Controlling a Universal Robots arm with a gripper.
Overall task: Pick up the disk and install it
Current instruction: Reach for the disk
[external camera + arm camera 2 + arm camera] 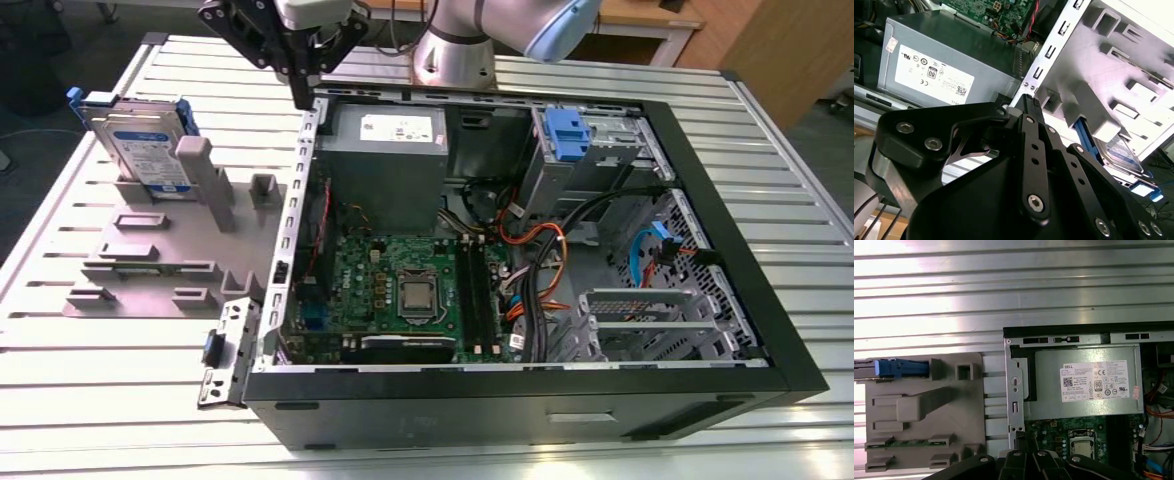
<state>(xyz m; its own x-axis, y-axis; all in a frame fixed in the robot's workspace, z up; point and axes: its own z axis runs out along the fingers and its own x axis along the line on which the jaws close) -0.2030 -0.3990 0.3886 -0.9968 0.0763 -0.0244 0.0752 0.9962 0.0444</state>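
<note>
The disk (138, 142) is a silver drive with a white-and-blue label and a blue rail. It stands on edge in a slot at the far end of the grey fixture (147, 272), at the exterior view's left. The second wrist view shows the disk (1122, 153) beyond the fingers, and the first wrist view shows it edge-on (898, 368). My gripper (304, 92) hangs above the rear left corner of the open computer case (534, 385), right of the disk and apart from it. Its fingers (1030, 111) are shut with nothing between them.
Inside the case lie a grey power-supply box (386, 150), the green motherboard (400, 285), bundled cables (547, 260) and a drive bay with a blue latch (567, 134). The fixture carries upright grey posts (200, 180). All of it rests on a ribbed metal table (94, 400).
</note>
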